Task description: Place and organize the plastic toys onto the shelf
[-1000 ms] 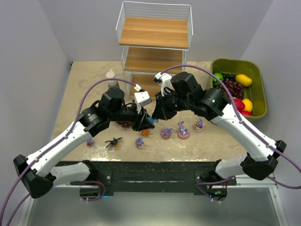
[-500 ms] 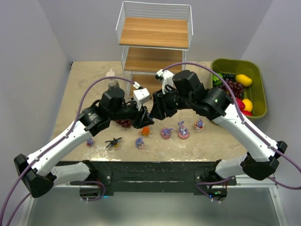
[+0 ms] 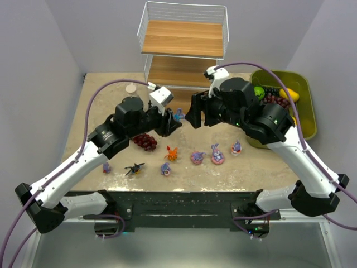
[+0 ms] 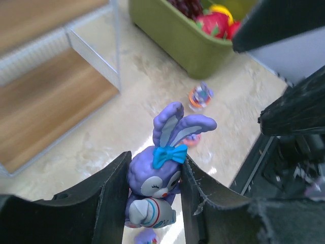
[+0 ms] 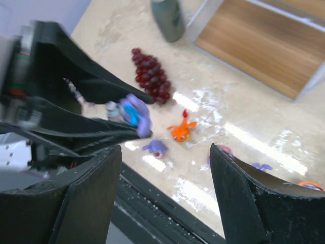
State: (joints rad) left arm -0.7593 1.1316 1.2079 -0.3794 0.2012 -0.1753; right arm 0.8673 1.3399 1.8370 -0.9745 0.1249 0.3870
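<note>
Gripping bunny (image 4: 161,152), ears upright past fingertips: left gripper (image 4: 155,165) clamped on its body. Shelf (image 4: 51,101) lies ahead of these fingers. Right gripper (image 5: 166,148) spread wide, empty, opposite.

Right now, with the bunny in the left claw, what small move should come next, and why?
Probably carry it toward the shelf: the left claw is shut on the bunny, the right claw stands open and apart from it, and the shelf sits just beyond.

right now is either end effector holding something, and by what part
The left end effector grips a purple bunny toy, pinched on both sides of its head and body, ears sticking out. The right end effector is open and empty.
</note>
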